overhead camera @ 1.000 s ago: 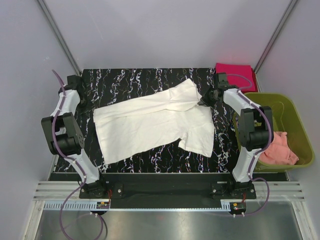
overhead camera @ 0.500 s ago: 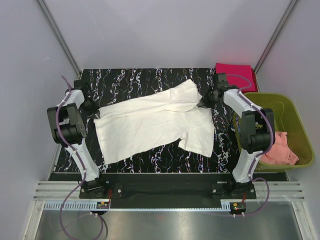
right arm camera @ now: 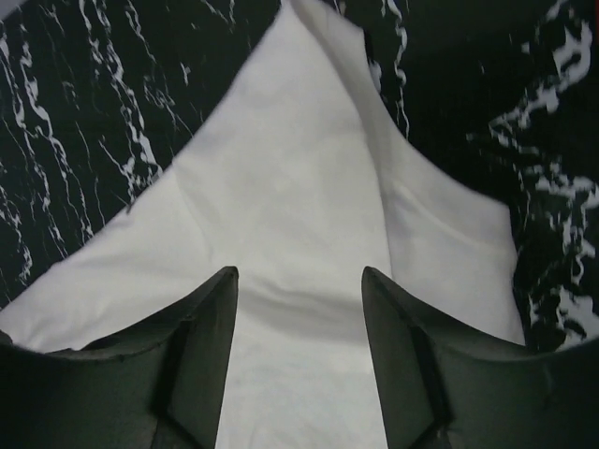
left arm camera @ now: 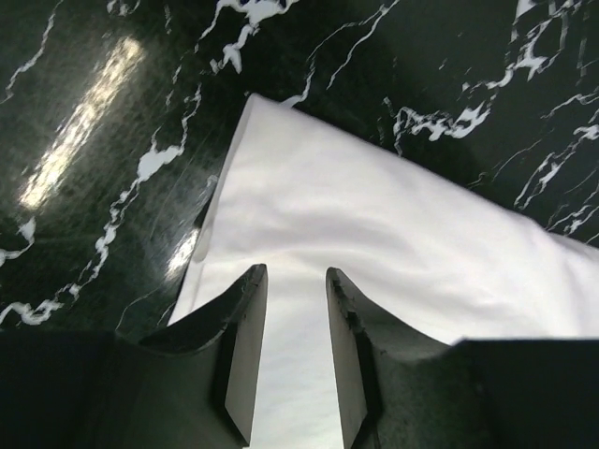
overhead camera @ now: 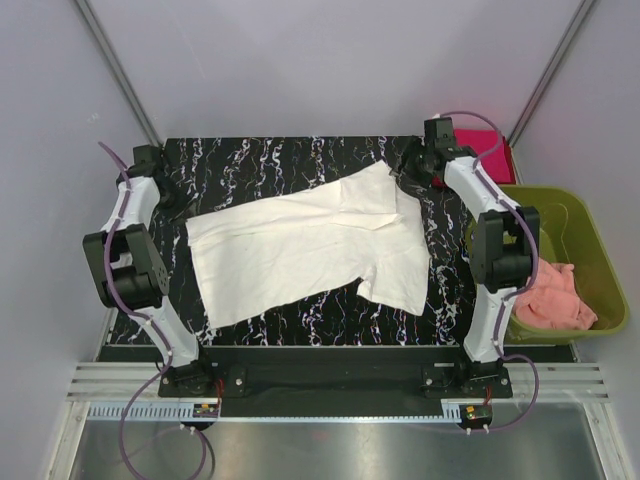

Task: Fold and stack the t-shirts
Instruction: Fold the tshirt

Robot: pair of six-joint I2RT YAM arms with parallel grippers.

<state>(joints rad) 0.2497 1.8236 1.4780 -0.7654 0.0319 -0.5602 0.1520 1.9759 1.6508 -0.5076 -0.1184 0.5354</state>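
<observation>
A large cream-white t-shirt lies spread across the middle of the black marbled worktop. It shows a plain face, and one sleeve points toward the near right. The left end effector hangs just above the shirt's far-left corner, its fingers only narrowly parted, with nothing gripped between them. The right end effector hangs over the shirt's far-right tip, its fingers set wider apart and also empty. A magenta-red t-shirt sits folded at the far right corner of the worktop, partly behind the right arm. Just off the right edge stands an olive-green bin holding a bundle of pink cloth.
</observation>
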